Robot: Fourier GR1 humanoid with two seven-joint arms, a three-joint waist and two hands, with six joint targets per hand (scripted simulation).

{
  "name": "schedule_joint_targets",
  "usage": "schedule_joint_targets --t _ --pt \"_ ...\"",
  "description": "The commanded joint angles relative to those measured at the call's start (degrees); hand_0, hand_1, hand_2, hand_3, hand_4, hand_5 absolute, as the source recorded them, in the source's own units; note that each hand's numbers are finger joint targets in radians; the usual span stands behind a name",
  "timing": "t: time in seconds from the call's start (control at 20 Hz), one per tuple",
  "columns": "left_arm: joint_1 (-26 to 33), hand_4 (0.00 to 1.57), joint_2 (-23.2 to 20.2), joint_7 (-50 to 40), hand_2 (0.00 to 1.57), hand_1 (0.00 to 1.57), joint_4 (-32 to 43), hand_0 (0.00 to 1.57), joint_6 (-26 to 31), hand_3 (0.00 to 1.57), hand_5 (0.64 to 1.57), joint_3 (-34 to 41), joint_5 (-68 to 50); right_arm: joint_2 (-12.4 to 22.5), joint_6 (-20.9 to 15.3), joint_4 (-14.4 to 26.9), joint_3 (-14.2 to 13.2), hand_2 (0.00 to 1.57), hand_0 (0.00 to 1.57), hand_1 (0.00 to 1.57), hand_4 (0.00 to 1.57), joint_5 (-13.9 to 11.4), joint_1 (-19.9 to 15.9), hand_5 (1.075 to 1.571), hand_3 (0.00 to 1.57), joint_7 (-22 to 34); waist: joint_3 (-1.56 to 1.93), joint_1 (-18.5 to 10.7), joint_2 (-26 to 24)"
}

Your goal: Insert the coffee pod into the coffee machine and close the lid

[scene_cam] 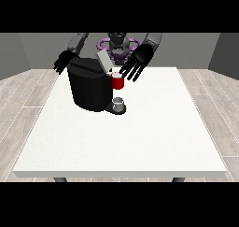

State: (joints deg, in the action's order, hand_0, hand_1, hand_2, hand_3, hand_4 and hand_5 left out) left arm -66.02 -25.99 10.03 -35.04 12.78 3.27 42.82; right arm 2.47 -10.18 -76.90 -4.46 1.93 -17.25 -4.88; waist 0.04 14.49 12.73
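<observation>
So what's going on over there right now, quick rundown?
Hand at view's right open, fingers spread above the red pod holder. Hand at view's left behind the coffee machine. Lid up. Cup below.

coffee machine (89,88): black, matt, plastic-looking | lid (103,60): grey, smooth | table (140,137): white, matt, faintly speckled | floor (23,95): pale wood-look planks | cup (119,103): grey, metallic-looking
</observation>
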Motion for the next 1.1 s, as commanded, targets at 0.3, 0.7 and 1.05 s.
schedule_joint_targets --t 0.3,0.7,1.05 --pt "3.2 0.0 0.7 0.5 0.0 0.0 -2.0 0.0 1.6 0.0 1.571 0.6 -0.4 0.9 1.7 0.9 -1.2 0.0 0.0 0.0 0.43 1.8 3.4 1.571 0.0 -0.6 -0.02 -3.0 -5.4" --pt "12.2 0.08 10.8 1.5 0.0 0.0 -2.0 0.0 -2.4 0.0 1.571 11.9 -14.0 -0.2 2.1 -1.2 -0.7 0.0 0.0 0.0 0.49 2.2 10.0 1.571 0.0 -1.7 -0.12 -6.5 -14.2" --pt "22.6 0.0 18.3 4.1 0.0 0.0 -2.4 0.0 -1.2 0.0 1.571 15.0 -20.7 4.8 8.0 -3.7 -0.6 0.0 0.0 0.0 0.37 3.8 10.5 1.571 0.0 2.0 -0.06 -12.8 -23.2"
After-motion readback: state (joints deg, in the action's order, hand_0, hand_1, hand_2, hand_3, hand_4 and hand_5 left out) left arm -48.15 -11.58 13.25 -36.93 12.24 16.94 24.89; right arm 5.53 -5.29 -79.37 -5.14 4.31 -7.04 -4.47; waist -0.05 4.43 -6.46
